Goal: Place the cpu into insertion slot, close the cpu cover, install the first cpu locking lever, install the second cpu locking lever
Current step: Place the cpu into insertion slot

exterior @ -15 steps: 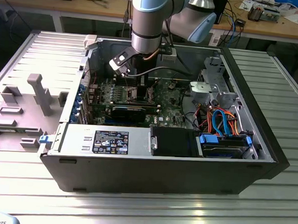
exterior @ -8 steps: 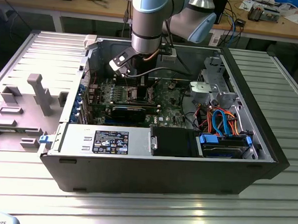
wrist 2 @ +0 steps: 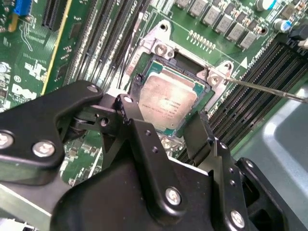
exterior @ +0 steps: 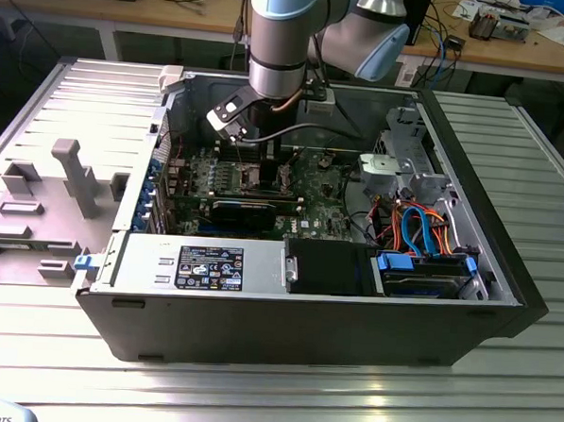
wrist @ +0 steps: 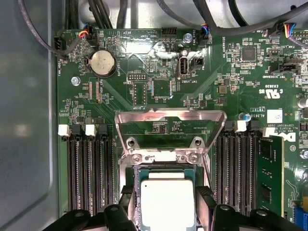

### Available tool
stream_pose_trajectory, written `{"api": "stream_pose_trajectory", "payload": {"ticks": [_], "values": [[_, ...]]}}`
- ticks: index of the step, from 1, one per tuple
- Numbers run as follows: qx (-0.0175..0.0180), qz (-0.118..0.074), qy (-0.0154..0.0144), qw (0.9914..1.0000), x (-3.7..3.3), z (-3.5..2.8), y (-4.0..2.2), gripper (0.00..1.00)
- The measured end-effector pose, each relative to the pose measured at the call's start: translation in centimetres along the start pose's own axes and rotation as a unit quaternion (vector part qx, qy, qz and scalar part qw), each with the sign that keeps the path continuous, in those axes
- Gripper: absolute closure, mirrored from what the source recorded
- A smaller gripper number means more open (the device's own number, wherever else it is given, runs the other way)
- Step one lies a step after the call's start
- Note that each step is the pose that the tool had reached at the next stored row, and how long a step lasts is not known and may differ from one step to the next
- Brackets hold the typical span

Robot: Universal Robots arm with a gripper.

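jaws: part open beside 2 opposite edges of the cpu [wrist: 167, 204], the gripper [wrist: 166, 198] straddling it at 3 and 9 o'clock, counting the cover hinge as 12
table [exterior: 499, 393]: ribbed metal, carrying the case
case [exterior: 304, 335]: lying open-topped; walls close around the work, so a sideways correction risks a knock
arm [exterior: 286, 41]: hanging into the case from 12 o'clock in the exterior view
green board [wrist: 159, 62]: flat on the case floor, crowded with small parts; likely to flex under a hard downward push
memory slots [wrist: 89, 178]: 2 banks, at 3 and 9 o'clock of the socket, just beside the fingers [wrist: 204, 201]; latches liable to be struck if the jaws spread wide
cpu cover [wrist: 168, 114]: open at 12 o'clock, board showing through its window; steepness impossible to tell; a bump could drop it onto chip or fingers
insertion slot [wrist 2: 160, 46]: directly beneath the chip, silver surround showing around it; contacts hidden, so pins bent by a skewed seating would go unseen
cpu: in or just above the slot, fully seated or not impossible to tell; main hazard a tilt or corner misalignment
locking lever [wrist 2: 264, 89]: thin wire, unlatched, angled away from a socket corner; easy to snag
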State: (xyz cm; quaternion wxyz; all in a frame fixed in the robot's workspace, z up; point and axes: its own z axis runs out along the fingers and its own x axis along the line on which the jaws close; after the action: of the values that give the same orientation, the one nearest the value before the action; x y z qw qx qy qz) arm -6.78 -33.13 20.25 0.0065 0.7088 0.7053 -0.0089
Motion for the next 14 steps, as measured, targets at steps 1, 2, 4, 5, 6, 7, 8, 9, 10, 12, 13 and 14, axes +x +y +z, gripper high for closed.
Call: {"api": "stream_pose_trajectory", "payload": {"ticks": [1, 2, 4, 5, 6, 7, 8, 9, 10, 12, 13, 14], "values": [[0.0, 0.0, 0.0, 1.0, 0.0, -0.08, 0.0, 0.38], [-0.0001, 0.0, 0.0, 1.0, 0.0, -0.14, 0.0, 0.38], [-0.0001, 0.0, 0.0001, 1.0, 0.0, -0.15, 0.0, 0.38], [0.0, 0.0, -0.0001, 1.0, -0.01, -0.28, -0.01, 0.38], [0.0, 0.0, 0.0, 1.0, -0.01, -0.35, 0.0, 0.38], [-0.0001, 0.0, 0.0001, 1.0, 0.0, -0.35, 0.0, 0.38], [-0.0001, 0.0, 0.0001, 1.0, 0.0, -0.35, 0.0, 0.38], [-0.0001, 0.0, 0.0001, 1.0, 0.0, -0.35, 0.0, 0.38], [0.0001, 0.0, -0.0002, 1.0, -0.01, -0.34, -0.01, 0.38], [0.0, 0.0, -0.0001, 1.0, -0.01, -0.39, 0.0, 0.38], [0.0, 0.0, -0.0005, 1.0, 0.0, -0.48, 0.0, 0.38], [0.0, 0.0, -0.0006, 1.0, 0.03, -0.55, 0.0, 0.38]]}}
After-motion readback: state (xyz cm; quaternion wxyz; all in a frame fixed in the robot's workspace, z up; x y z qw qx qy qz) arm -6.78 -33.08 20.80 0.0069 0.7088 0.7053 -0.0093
